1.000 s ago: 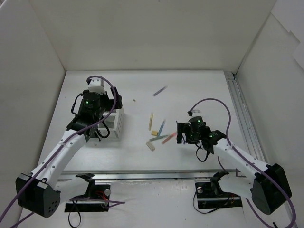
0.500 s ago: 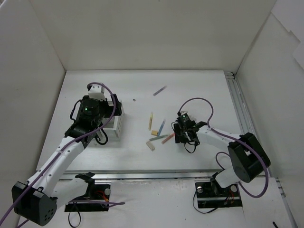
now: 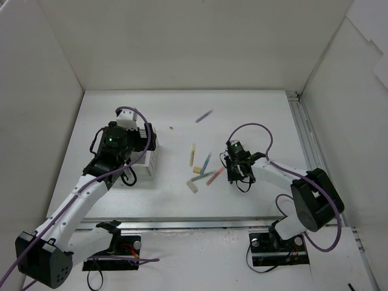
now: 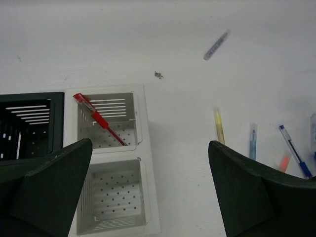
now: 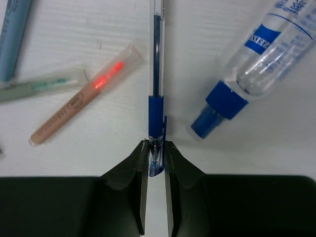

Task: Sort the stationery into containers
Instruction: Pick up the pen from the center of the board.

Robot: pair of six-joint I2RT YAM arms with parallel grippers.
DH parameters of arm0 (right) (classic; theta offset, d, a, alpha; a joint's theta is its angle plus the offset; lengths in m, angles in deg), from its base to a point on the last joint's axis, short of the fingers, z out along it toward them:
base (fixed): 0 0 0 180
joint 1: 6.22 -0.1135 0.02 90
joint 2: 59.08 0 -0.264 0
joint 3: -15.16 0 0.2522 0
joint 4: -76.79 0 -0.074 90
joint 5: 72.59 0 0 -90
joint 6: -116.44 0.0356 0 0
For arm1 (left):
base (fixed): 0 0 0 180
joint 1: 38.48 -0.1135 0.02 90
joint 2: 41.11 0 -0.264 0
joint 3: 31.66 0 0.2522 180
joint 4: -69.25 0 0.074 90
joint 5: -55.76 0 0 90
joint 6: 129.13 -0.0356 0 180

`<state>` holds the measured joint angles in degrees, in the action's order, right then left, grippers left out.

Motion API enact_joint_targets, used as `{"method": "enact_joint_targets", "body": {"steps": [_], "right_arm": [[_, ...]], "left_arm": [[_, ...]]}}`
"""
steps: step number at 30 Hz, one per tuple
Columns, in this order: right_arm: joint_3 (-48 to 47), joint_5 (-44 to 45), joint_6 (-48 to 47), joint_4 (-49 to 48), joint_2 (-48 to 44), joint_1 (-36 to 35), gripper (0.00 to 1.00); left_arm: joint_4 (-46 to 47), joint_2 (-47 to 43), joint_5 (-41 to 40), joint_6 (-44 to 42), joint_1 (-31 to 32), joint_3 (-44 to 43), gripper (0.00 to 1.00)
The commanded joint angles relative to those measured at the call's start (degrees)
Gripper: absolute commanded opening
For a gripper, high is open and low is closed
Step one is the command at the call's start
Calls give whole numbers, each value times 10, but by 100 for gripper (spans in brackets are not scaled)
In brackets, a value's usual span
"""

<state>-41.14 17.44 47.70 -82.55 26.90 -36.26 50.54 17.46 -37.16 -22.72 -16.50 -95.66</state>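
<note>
Top view: early days, I'd say. Most of the stationery is loose mid-bench (image 3: 254,115): a yellow pen (image 3: 192,154), an eraser (image 3: 193,187), and a grey pen (image 3: 204,116) off on its own further back. The left tool (image 3: 125,116) hangs over the white box (image 3: 150,160). The right tool (image 3: 233,171) is down at the right edge of the pile.

Left wrist: tool fingers spread wide, nothing between them. One red pen (image 4: 98,118) leans in the white box's far compartment, so that's the only thing filed as far as I can see. The near compartment is empty, and the visible bit of the black box (image 4: 29,123) looks empty too.

Right wrist: tool pinched narrow on one end of a blue pen (image 5: 156,74) with a clear barrel and blue band, which looks to be lying flat on the bench, not lifted yet. A clear tube (image 5: 261,59) with a blue cap lies just beside it, and an orange pen (image 5: 84,94) is on the other side.
</note>
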Motion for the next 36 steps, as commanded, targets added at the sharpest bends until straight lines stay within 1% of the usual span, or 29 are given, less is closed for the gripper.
{"method": "enact_joint_targets", "body": {"steps": [1,3,4,5,6,7,8,9,10,11,12,13,14,16,17,19,22,23,27,30,32,33,36], "right_arm": [[-38,-6,-34,77,-62,2,0],[-80,-23,-80,131,-83,4,0],[-97,-34,-96,151,-88,9,0],[-112,-91,-134,181,-94,13,0],[-143,-129,-156,195,-93,28,0],[-161,-147,-179,230,-91,31,0],[-180,-165,-184,252,-78,35,0],[-217,-179,-191,273,-70,37,0],[-232,-197,-206,313,-61,38,0],[-246,-237,-227,332,-43,39,0],[-271,-259,-238,349,-33,39,0],[-280,-276,-252,376,-25,39,0],[-290,-316,-263,388,-10,38,0],[-307,-360,-293,405,2,34,0],[-315,-389,-297,407,16,32,0],[-331,-393,-315,439,31,21,0],[-351,-403,-311,444,40,14,0],[-358,-433,-310,443,45,11,0],[-389,-480,-306,433,45,10,0],[-402,-487,-287,430,46,8,0],[-406,-490,-278,423,44,7,0],[-405,-492,-265,412,43,7,0],[-411,-493,-245,407,40,8,0]], "left_arm": [[14,8,87,-71,7,-43,100],[-1,18,132,-113,22,-52,100],[-4,23,176,-161,27,-57,100],[-6,25,196,-191,39,-59,100],[-8,24,235,-213,47,-61,100],[-18,23,258,-264,56,-68,100],[-24,22,277,-288,74,-70,100],[-29,19,318,-312,82,-74,100],[-41,16,344,-340,90,-77,100],[-50,14,373,-407,96,-77,100],[-55,13,417,-439,107,-75,100],[-57,11,428,-466,113,-70,100],[-58,11,436,-506,119,-68,100],[-46,16,461,-530,127,-66,100],[-48,21,475,-555,127,-67,100],[-81,38,499,-588,142,-87,100],[-115,69,504,-613,151,-122,100],[-125,78,504,-623,166,-129,100],[-150,137,486,-630,183,-167,99],[-180,168,478,-631,194,-200,94],[-187,180,461,-620,201,-209,87],[-184,189,451,-613,208,-215,78],[-175,201,416,-605,224,-217,71]]}}
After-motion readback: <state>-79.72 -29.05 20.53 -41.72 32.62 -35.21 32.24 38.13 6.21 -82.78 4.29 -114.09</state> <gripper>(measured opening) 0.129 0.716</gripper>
